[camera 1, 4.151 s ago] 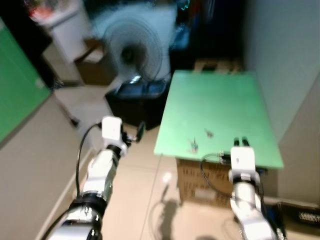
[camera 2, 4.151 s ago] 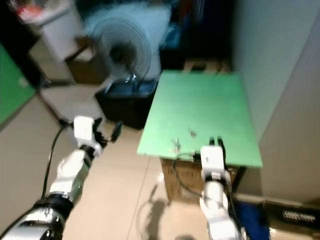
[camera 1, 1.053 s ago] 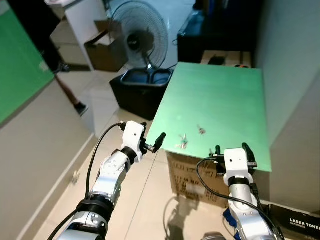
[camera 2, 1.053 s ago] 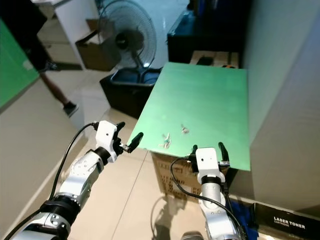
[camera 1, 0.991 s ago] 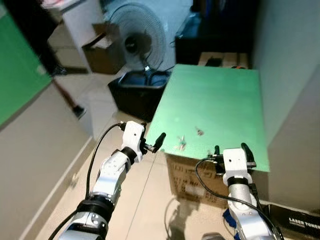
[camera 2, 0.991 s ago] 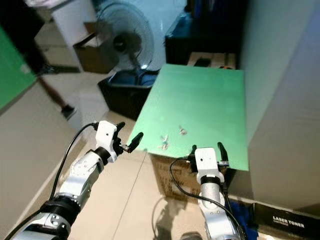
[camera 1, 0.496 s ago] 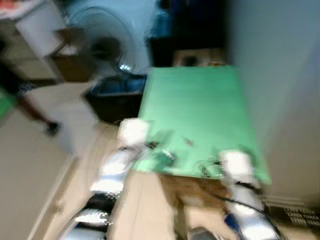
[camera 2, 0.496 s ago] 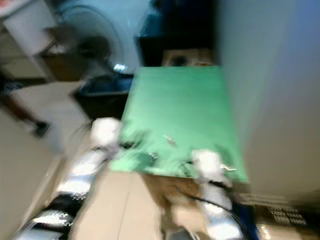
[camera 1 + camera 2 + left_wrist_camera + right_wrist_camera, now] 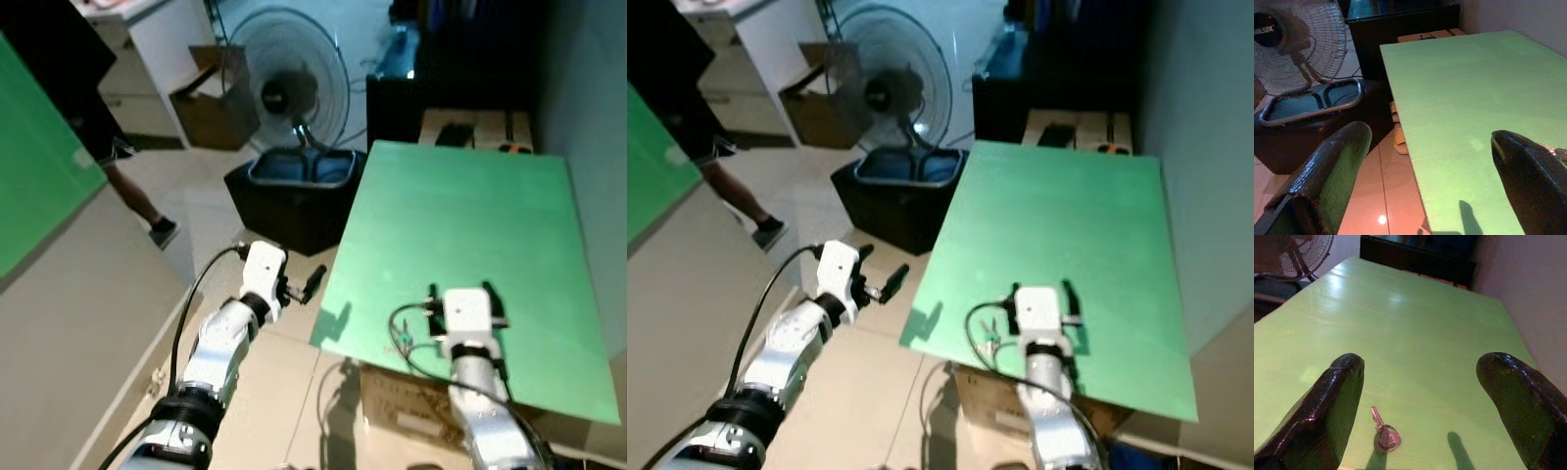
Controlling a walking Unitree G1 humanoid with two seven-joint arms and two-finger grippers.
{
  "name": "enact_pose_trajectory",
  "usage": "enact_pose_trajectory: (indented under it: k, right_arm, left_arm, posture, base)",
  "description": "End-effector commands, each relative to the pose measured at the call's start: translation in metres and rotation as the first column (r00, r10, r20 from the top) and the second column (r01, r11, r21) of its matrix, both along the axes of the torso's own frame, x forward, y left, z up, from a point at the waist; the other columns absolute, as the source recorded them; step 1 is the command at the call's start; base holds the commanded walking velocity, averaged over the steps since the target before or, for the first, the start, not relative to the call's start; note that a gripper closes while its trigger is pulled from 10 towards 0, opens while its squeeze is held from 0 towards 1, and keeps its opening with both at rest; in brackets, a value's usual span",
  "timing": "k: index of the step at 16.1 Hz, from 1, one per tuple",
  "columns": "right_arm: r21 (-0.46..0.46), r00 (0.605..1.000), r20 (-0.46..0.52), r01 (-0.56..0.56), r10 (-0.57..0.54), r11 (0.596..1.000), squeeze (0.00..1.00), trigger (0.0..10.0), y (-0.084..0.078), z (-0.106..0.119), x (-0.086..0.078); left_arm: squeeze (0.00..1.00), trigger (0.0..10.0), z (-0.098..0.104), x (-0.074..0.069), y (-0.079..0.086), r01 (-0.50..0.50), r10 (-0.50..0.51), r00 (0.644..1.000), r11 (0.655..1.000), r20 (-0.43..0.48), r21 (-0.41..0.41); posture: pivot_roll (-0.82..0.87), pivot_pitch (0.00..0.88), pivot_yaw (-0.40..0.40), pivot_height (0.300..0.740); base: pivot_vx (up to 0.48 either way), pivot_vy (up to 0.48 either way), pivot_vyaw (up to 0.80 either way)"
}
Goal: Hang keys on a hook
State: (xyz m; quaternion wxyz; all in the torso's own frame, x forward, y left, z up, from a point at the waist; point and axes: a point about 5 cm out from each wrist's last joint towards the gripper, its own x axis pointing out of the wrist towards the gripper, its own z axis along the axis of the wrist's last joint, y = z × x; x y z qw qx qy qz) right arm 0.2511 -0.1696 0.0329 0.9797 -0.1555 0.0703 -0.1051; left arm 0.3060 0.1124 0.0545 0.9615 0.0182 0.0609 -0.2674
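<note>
A small silver key (image 9: pixel 1383 433) lies on the green table top (image 9: pixel 460 215), close below my right gripper (image 9: pixel 459 290). That gripper hovers open over the table's near part, its black fingers (image 9: pixel 1337 401) spread either side of the key. A second bit of keys (image 9: pixel 397 343) shows by the near edge, beside the right arm's cable. Off the table's left edge, my left gripper (image 9: pixel 304 282) is open and holds nothing; its wrist view looks along the green top (image 9: pixel 1459 98).
A standing fan (image 9: pixel 289 93) and a black tub (image 9: pixel 294 191) sit left of the table. A person's leg (image 9: pixel 137 201) is at the far left, near a cardboard box (image 9: pixel 220 108). A grey wall (image 9: pixel 588 88) runs along the table's right side.
The camera has moved closer to the table. My right gripper, which was short of the near edge, is now over the table top above a key. The left gripper stays off the left edge.
</note>
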Motion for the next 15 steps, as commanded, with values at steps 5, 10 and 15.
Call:
enact_pose_trajectory:
  k: [5, 10, 15]
  right_arm:
    - [0.016, 1.000, -0.010, -0.014, 0.014, 1.000, 0.00, 10.0, 0.0086, -0.0005, 0.0027]
    - [0.022, 1.000, -0.017, -0.020, 0.020, 1.000, 0.00, 10.0, 0.0100, -0.0020, 0.0027]
    - [0.024, 0.999, -0.025, -0.035, 0.036, 0.999, 0.00, 10.0, 0.0130, -0.0033, 0.0031]
  left_arm:
    - [0.00, 10.0, 0.0072, 0.0033, 0.0078, -0.014, 0.014, 1.000, 1.000, 0.023, -0.020]
    - [0.00, 10.0, 0.0062, 0.0016, 0.0075, -0.008, 0.007, 0.999, 0.999, 0.044, 0.035]
    - [0.00, 10.0, 0.0015, -0.0007, 0.0104, -0.021, 0.020, 1.000, 0.998, 0.021, 0.052]
  posture:
    - [-0.26, 0.000, 0.183, 0.740]
    - [-0.25, 0.000, 0.181, 0.740]
    - [-0.25, 0.000, 0.176, 0.740]
  base:
    - [0.264, -0.049, 0.00]
    - [0.437, -0.112, 0.00]
    - [0.336, -0.140, 0.00]
